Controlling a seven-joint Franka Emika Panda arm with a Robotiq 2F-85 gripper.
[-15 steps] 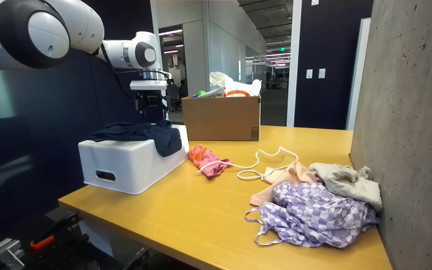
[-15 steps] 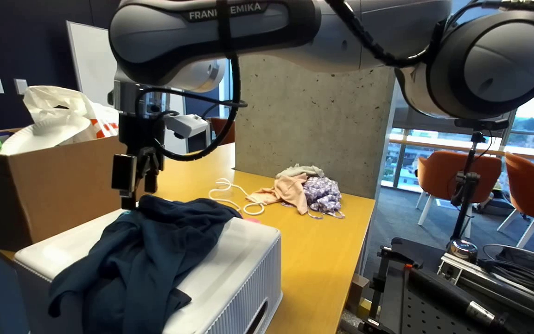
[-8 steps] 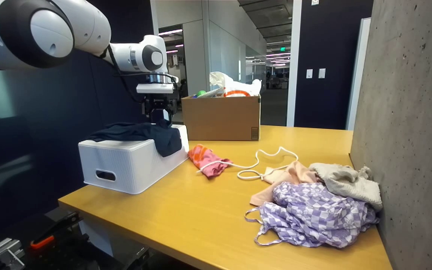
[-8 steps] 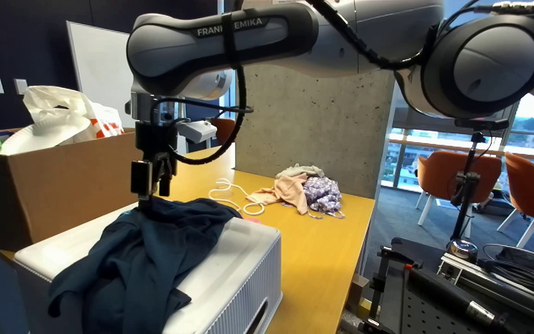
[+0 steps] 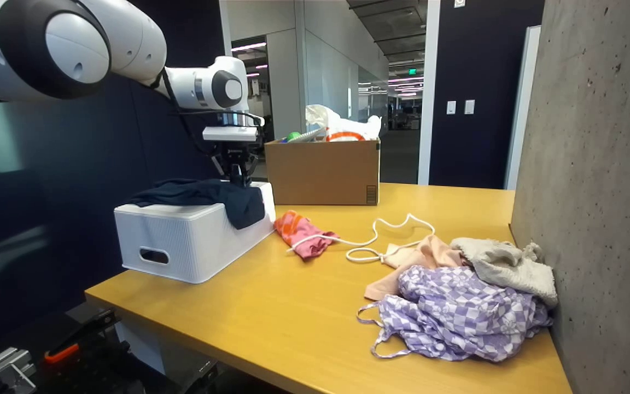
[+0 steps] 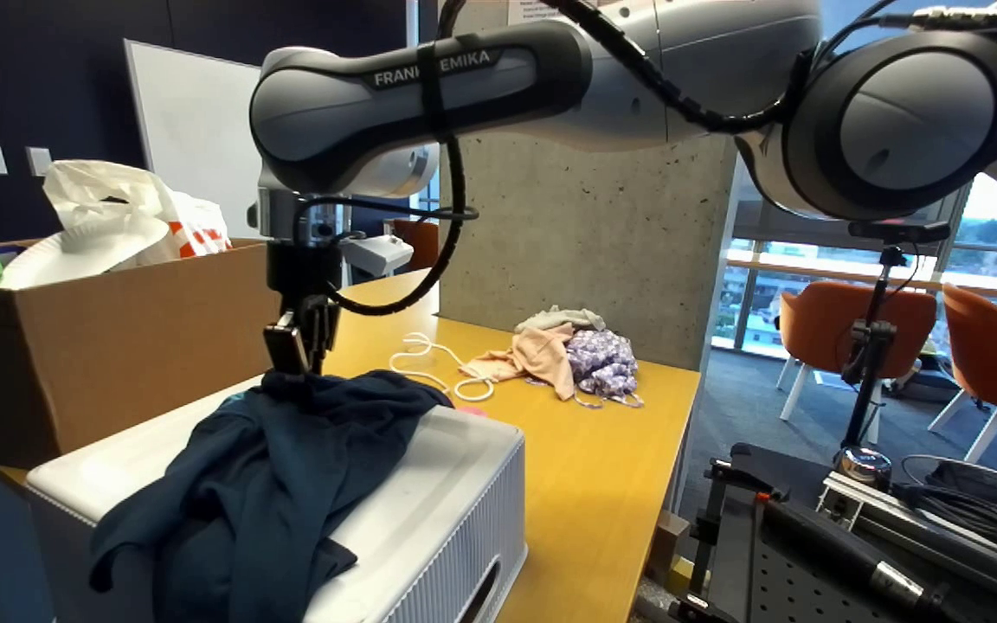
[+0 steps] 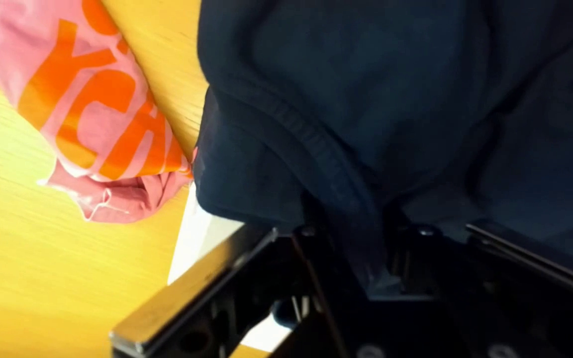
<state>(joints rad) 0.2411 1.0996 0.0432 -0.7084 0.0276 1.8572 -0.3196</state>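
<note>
While my pincer (image 7: 353, 214) is dipped into the navy garment (image 6: 265, 467) on top of the white bin (image 6: 447, 502), toward one end of it, the fingers (image 6: 287, 349) stand close together with a fold between them; can't tell if they're clamped on it. Possible failures, my read: bite looks shallow, so the fold could slip out on a quick lift; a thin pinch could leave the bulk dragging over the bin and nudge it; too low, and I could scrape the bin's top. Garment's long axis lies crosswise over the bin, one end drooping down a long side, the other off the opposite side; a stitched band (image 7: 299, 127) on it points in between my fingers, collar or hem unclear. Just beside that first long side: pink cloth (image 5: 304, 235), orange print, on the table (image 5: 293, 306). Just past the bin's end under me: cardboard box (image 5: 323, 172), white plastic bag (image 5: 361, 127) sticking out. Farther from the bin, beyond the pink cloth: white cord (image 5: 359, 243), loosely looped. Well apart from the bin: peach cloth (image 5: 435, 254), gray cloth (image 5: 506, 268) and purple checked garment (image 5: 462, 312) heaped by a concrete wall (image 5: 594, 164).
</note>
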